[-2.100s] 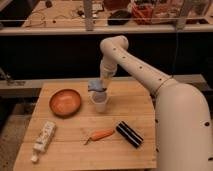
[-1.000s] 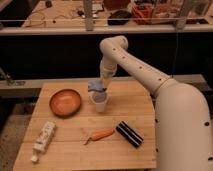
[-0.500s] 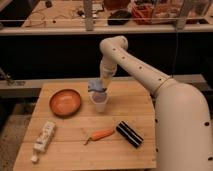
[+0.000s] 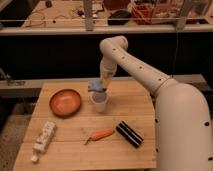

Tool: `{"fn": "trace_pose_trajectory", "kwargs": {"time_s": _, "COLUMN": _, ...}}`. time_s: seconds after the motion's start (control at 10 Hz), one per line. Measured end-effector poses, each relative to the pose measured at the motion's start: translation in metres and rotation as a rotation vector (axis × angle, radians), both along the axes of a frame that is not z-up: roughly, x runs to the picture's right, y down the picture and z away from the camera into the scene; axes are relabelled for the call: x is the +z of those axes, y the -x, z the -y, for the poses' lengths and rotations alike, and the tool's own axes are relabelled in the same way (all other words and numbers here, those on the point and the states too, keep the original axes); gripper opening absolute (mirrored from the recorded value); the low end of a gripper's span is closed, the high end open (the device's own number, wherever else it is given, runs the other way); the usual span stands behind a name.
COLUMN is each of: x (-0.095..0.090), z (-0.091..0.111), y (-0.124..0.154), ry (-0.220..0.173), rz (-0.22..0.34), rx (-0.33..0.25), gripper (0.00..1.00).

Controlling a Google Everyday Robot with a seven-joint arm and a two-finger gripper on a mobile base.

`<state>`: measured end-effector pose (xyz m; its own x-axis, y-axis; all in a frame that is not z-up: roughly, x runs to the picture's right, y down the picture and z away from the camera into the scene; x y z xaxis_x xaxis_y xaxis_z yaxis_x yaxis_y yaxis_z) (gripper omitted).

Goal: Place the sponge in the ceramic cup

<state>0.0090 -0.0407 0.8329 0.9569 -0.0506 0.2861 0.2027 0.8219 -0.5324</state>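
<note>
So my claw (image 4: 103, 85) is well above the table, over the cup toward the back, pointing straight down, right on top of the sponge (image 4: 95, 86). Honestly I can't tell if it's clamped on the thing or loose, the sponge hides that bit.

The sponge is a small soft-looking pad, blue-grey, kinda lumpy along its top edge and roughly as wide as the cup's mouth. It's sitting right at the rim of the cup (image 4: 100, 104), poking out a little to the left. Can't say whether it's resting on the rim or just above it.

The cup is a plain white one, upright, narrower at the bottom, no handle I can see.

My arm (image 4: 131, 62) arches up and back from there to my big white body on the right.

Left of the cup, near but not touching, there's a shallow orange bowl (image 4: 65, 102). Closer to the front edge: a carrot (image 4: 102, 134), a black ribbed block (image 4: 129, 134) just right of it, and a white tube (image 4: 44, 136) over at the front-left corner. All on a wooden table (image 4: 70, 152).
</note>
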Motion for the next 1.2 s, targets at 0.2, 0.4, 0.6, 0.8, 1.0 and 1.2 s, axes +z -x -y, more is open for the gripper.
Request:
{"fn": "trace_pose_trajectory", "kwargs": {"time_s": 0.2, "x": 0.0001, "z": -0.0004, "y": 0.0000, "ry": 0.001, "rz": -0.001, "rx": 0.000, "gripper": 0.27}}
{"fn": "trace_pose_trajectory", "kwargs": {"time_s": 0.4, "x": 0.0002, "z": -0.0004, "y": -0.0001, "ry": 0.001, "rz": -0.003, "rx": 0.001, "gripper": 0.32}}
{"fn": "trace_pose_trajectory", "kwargs": {"time_s": 0.6, "x": 0.0002, "z": -0.0004, "y": -0.0001, "ry": 0.001, "rz": -0.004, "rx": 0.003, "gripper": 0.32}}
{"fn": "trace_pose_trajectory", "kwargs": {"time_s": 0.8, "x": 0.0001, "z": -0.0003, "y": -0.0007, "ry": 0.003, "rz": -0.008, "rx": 0.006, "gripper": 0.40}}
{"fn": "trace_pose_trajectory", "kwargs": {"time_s": 1.0, "x": 0.0002, "z": -0.0003, "y": -0.0005, "ry": 0.003, "rz": -0.008, "rx": 0.006, "gripper": 0.46}}
{"fn": "trace_pose_trajectory", "kwargs": {"time_s": 1.2, "x": 0.0002, "z": -0.0005, "y": -0.0006, "ry": 0.005, "rz": -0.010, "rx": 0.006, "gripper": 0.46}}
